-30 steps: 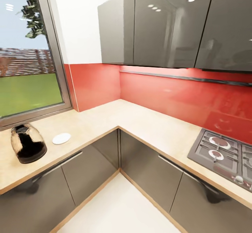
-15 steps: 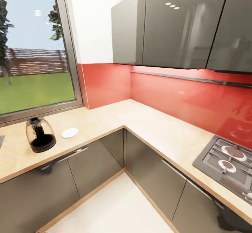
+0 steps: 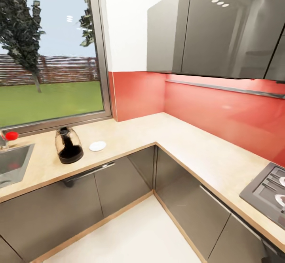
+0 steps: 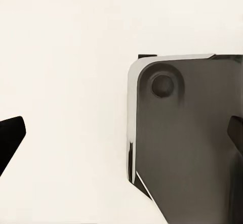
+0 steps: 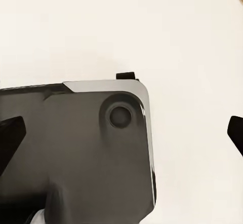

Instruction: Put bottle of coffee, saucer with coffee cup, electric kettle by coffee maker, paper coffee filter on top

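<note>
Head view: L-shaped countertop (image 3: pixel 130 136); glass electric kettle (image 3: pixel 69 145) upright near sink (image 3: pixel 16 162), white saucer (image 3: pixel 97 146) just beside it. Left wrist: left gripper (image 4: pixel 124 135) spread wide, empty, over floor. Right wrist: right gripper (image 5: pixel 124 133) spread wide, empty.

On the desk (image 3: pixel 130 134) under the window we see the electric kettle (image 3: pixel 69 145), a rounded glass body with dark contents and a black base, standing upright. At its 3 o'clock, just beside it but apart, lies the saucer (image 3: pixel 97 146), a small white disc lying flat. Both sit near the desk's front edge.
</note>
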Available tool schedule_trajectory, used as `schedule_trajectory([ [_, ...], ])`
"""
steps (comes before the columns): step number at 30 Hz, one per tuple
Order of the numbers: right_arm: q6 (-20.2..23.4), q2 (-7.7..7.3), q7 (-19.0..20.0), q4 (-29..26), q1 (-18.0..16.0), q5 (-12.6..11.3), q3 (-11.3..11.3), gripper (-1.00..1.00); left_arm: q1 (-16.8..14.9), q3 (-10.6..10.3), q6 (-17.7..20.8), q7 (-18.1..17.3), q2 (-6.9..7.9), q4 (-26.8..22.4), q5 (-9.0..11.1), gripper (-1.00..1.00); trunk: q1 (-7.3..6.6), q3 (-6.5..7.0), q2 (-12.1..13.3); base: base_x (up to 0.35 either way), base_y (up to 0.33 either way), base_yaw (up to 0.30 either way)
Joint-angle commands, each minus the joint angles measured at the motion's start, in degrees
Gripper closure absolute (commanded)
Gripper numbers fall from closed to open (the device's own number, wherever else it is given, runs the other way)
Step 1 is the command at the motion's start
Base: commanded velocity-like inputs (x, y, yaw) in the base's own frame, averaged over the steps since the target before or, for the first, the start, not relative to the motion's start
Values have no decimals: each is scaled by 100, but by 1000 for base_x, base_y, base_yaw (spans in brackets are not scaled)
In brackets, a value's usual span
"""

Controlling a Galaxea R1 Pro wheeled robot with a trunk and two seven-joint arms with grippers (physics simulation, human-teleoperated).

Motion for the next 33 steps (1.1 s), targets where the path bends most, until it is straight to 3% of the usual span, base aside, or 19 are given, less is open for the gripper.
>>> schedule_trajectory([
  [1, -21, -1, 22, 6, -4, 60, -51, -100, 2, 50, -9, -32, -4, -10, -60, -100, 2, -9, -9, 0, 0, 279],
  [16, -21, -1, 22, 8, -4, 60, -50, -100, -5, 33, -9, -41, -11, -13, -52, -100, 2, -9, -9, 27, -12, 279],
  [33, -19, -1, 22, 10, -4, 61, -45, -100, -6, 37, -15, -41, -12, -17, -37, -100, 2, -9, -9, 180, -203, 279],
])
